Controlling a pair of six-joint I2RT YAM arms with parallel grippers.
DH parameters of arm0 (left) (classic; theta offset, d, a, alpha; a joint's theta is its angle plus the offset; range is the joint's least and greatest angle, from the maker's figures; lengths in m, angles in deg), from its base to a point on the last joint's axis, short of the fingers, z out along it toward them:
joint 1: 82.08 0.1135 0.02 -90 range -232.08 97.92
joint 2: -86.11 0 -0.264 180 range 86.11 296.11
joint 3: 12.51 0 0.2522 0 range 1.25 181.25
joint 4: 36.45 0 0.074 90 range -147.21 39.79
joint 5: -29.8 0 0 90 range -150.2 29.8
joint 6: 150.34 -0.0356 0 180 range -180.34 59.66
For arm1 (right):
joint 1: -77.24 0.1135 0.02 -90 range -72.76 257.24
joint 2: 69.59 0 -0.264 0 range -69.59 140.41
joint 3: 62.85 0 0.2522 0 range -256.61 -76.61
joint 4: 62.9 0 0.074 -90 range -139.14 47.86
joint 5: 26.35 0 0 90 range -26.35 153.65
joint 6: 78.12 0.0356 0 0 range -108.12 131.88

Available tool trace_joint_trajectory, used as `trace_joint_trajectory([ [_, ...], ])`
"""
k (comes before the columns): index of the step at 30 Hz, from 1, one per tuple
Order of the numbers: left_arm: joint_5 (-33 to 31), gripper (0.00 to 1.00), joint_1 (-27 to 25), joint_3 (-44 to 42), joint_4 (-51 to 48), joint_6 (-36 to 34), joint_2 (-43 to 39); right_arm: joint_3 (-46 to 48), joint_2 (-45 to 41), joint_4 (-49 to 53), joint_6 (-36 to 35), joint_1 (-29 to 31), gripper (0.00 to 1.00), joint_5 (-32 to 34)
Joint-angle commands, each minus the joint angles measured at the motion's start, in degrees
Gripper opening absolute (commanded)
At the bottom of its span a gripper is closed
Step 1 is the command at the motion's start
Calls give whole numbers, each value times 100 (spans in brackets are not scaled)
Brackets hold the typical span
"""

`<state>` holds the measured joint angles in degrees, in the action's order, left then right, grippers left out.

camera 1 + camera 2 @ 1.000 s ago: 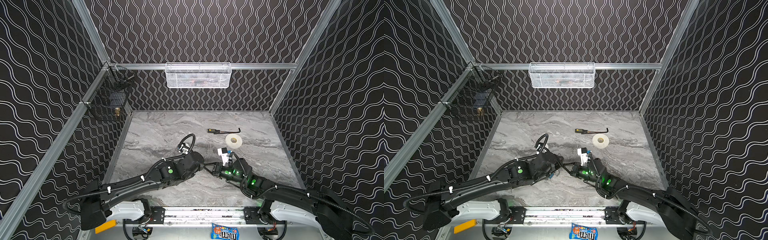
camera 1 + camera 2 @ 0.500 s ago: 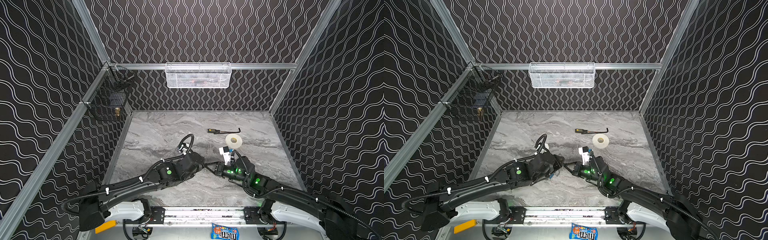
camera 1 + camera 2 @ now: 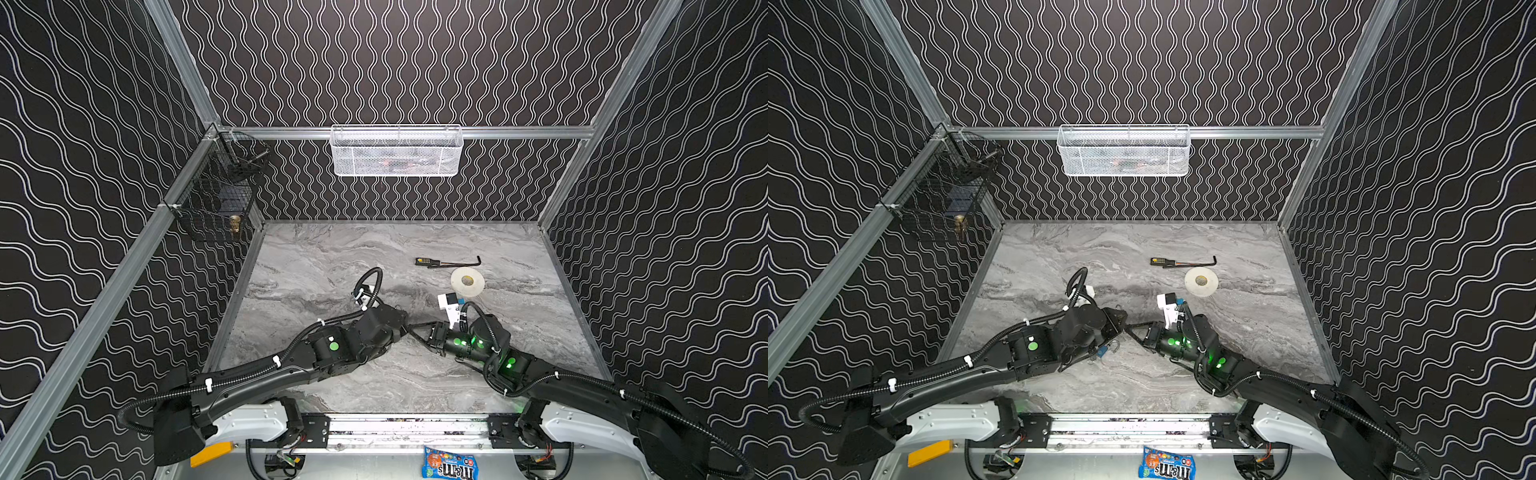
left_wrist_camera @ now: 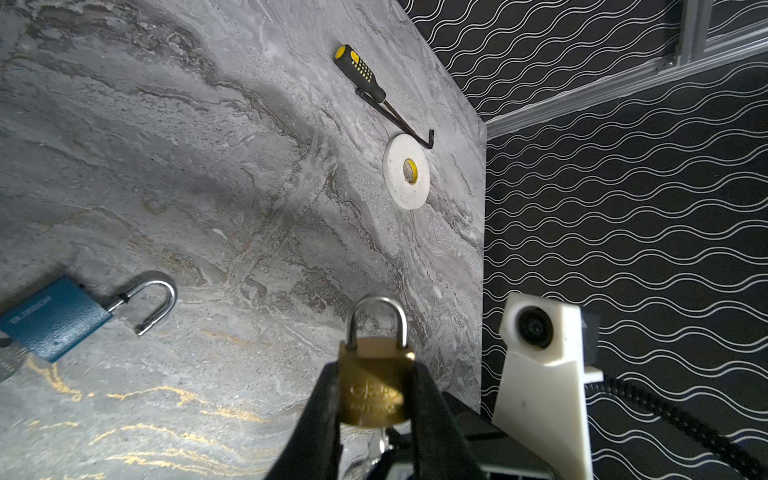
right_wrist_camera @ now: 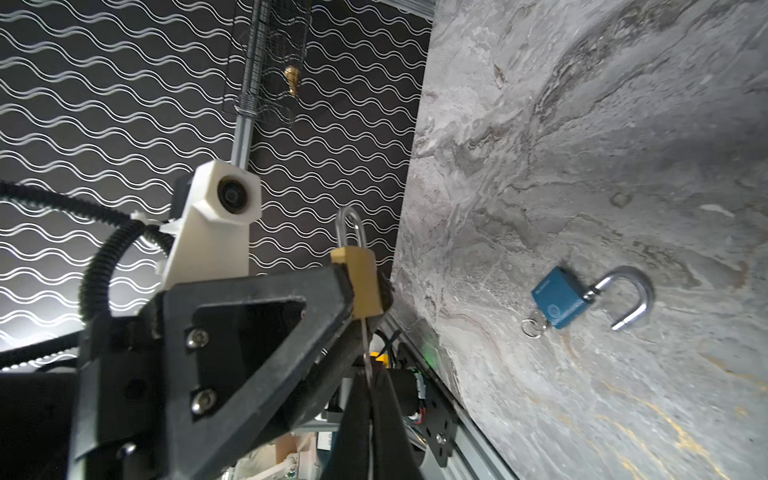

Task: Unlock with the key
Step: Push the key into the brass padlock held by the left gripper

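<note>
Currently the left gripper (image 4: 376, 370) is closed to a narrow gap on a brass padlock (image 4: 372, 395), with one finger on either side of its body. The shackle sits in the body at both ends and points away from the wrist. The right gripper (image 5: 369, 382) is pinched fully closed on a thin metal key (image 5: 365, 340). The key's blade runs straight into the underside of the brass padlock.

In both top views the two grippers meet tip to tip over the middle of the counter (image 3: 332, 257), nearer its front edge than its back edge.

A blue padlock (image 5: 561, 297) lies flat on the counter near the left gripper. Its shackle is swung open and a key ring (image 5: 532, 328) sits at its base. Toward the back right corner lie a screwdriver (image 4: 360, 75) and a roll of white tape (image 4: 406, 172). They are just beside each other and well apart from both grippers.
</note>
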<state>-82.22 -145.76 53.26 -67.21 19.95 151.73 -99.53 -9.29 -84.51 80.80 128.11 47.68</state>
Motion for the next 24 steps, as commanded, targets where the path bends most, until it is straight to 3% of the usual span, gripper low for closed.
trace_joint_trajectory([
  [1,506,0,-21,-23,181,-64,-61,-265,-165,-633,6,-16,0,11],
  [7,339,0,-13,-63,242,-84,-199,-354,-542,31,-284,-80,0,143],
  [15,269,0,-13,20,425,-84,-123,-705,-533,482,-658,-93,0,-193],
  [20,233,0,-13,76,701,-194,-94,-847,-178,119,-405,-95,0,-835],
  [24,207,0,-13,82,852,-362,-153,-667,-193,-127,-200,-100,0,-796],
])
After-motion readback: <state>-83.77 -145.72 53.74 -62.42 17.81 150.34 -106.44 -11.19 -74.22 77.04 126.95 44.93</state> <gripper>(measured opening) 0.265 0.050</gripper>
